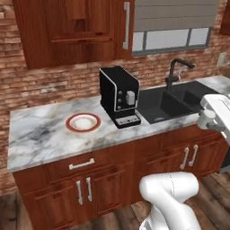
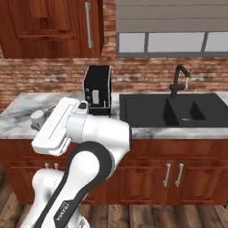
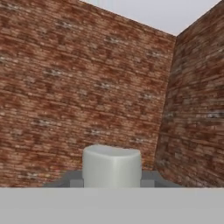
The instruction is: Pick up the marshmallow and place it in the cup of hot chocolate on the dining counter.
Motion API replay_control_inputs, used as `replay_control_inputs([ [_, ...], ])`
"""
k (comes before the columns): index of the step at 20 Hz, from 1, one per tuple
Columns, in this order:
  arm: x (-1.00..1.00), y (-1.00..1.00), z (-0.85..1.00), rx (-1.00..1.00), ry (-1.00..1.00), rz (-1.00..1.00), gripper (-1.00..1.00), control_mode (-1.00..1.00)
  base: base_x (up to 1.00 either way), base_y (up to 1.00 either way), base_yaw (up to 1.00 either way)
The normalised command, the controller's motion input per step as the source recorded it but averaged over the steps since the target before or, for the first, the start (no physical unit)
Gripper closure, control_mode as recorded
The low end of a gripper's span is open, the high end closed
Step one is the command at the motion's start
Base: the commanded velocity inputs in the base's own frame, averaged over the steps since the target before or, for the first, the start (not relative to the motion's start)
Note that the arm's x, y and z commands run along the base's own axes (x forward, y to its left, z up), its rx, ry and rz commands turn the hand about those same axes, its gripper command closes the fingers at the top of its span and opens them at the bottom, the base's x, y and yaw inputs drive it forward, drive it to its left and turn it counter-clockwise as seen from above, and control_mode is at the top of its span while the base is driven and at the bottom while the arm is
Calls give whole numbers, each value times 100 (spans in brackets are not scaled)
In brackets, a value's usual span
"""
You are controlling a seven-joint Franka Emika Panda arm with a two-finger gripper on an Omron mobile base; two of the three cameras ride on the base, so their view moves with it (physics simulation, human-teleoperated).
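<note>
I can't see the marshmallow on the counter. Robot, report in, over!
Gripper shut on the marshmallow, raised toward a brick wall. Plate, coffee machine, sink ahead. Nothing in the way.

Matt smooth marshmallow (image 3: 112,167), glossy marble counter (image 1: 40,130), wood cabinets (image 1: 108,177)

A home kitchen: a marble counter (image 1: 40,130) on reddish wood cabinets (image 1: 112,175), a black sink (image 2: 169,109) with faucet (image 1: 176,72), a coffee machine (image 1: 119,96), brick walls, a window.
</note>
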Motion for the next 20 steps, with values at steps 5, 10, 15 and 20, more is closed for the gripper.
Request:
replay_control_inputs([
  [5,0,0,0,0,0,0,100,100,-8,-35,-86],
  [10,0,0,0,0,0,0,100,100,0,-2,-100],
  [15,0,0,0,0,0,0,100,100,0,0,-100],
  [20,0,0,0,0,0,0,100,100,0,0,-100],
])
